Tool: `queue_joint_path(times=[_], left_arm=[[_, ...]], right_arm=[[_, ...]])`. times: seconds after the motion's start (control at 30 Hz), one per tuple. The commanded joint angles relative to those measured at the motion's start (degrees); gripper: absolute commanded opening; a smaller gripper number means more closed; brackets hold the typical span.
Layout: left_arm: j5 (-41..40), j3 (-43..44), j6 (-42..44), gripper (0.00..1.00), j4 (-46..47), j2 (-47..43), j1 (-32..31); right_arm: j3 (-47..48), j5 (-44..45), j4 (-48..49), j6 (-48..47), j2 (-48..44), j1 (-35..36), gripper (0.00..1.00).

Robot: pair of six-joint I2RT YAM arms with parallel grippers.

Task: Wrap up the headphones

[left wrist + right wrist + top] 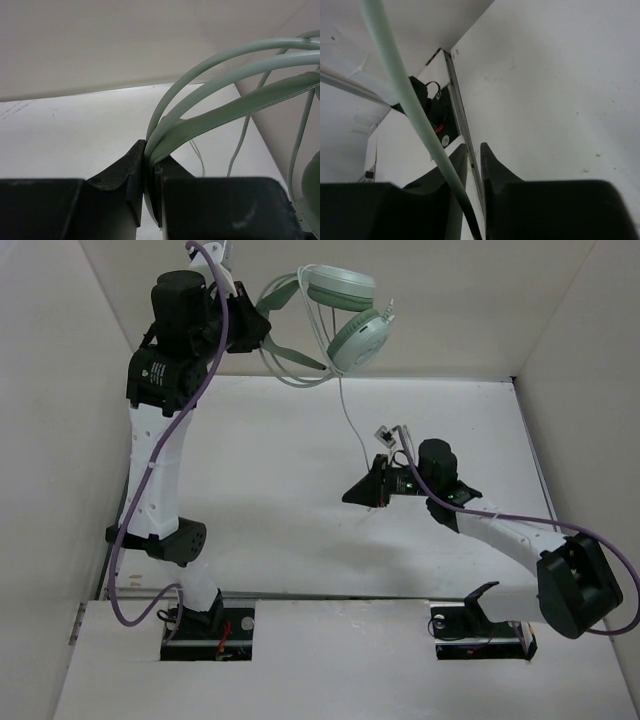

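The pale mint-green headphones [355,338] hang in the air near the back wall. My left gripper [262,332] is raised high and shut on the headband [225,112], which is pinched between its fingers in the left wrist view [149,150]. The thin pale cable [352,425] drops from the lower ear cup to my right gripper [348,496], which sits low over the table's middle. In the right wrist view the cable [400,80] runs down from the upper left into the narrow gap between the fingers [474,147], where its end turns dark. The right gripper is closing on it.
White walls enclose the table [260,470] on the left, back and right. Purple robot cables [190,400] run along both arms. The arm bases [205,625] sit at the near edge. A black mount with red wires [437,122] shows behind the right fingers.
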Motion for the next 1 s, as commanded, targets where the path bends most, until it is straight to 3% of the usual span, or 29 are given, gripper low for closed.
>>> queue_joint_path(times=[0.0, 0.1, 0.13, 0.37, 0.53, 0.63, 0.8, 0.97], left_arm=[[-5.8, 0.2, -3.8, 0.0, 7.7, -1.6, -0.3], [-9.3, -1.1, -3.3, 0.0, 8.0, -1.8, 0.0], [-10.9, -1.9, -3.1, 0.0, 8.0, -2.1, 0.1], [-24.1, -6.6, 3.3, 0.0, 10.0, -2.9, -2.1], [-38.0, -16.2, 12.4, 0.0, 15.7, -4.8, -4.8], [-42.4, -20.5, 15.9, 0.0, 18.6, -5.2, -5.6], [-46.4, -24.0, 19.2, 0.0, 20.2, -4.3, -7.2], [-47.9, -24.8, 20.4, 0.0, 21.3, -3.4, -8.3]], right_arm=[[3.5, -1.0, 0.1, -2.8, -0.6, 2.4, 0.19], [5.8, -1.0, -3.7, -6.4, -0.1, 3.4, 0.01], [7.0, -0.7, -6.1, -8.2, -0.1, 3.7, 0.0], [19.6, 7.9, -27.8, -27.3, 0.1, 6.3, 0.0], [32.4, 14.7, -41.9, -41.1, -0.6, 6.4, 0.0], [38.5, 18.2, -48.6, -48.6, -0.3, 7.8, 0.0], [46.6, 27.9, -54.3, -61.9, 1.5, 11.0, 0.0], [50.8, 30.0, -57.2, -66.3, 3.2, 14.0, 0.0]])
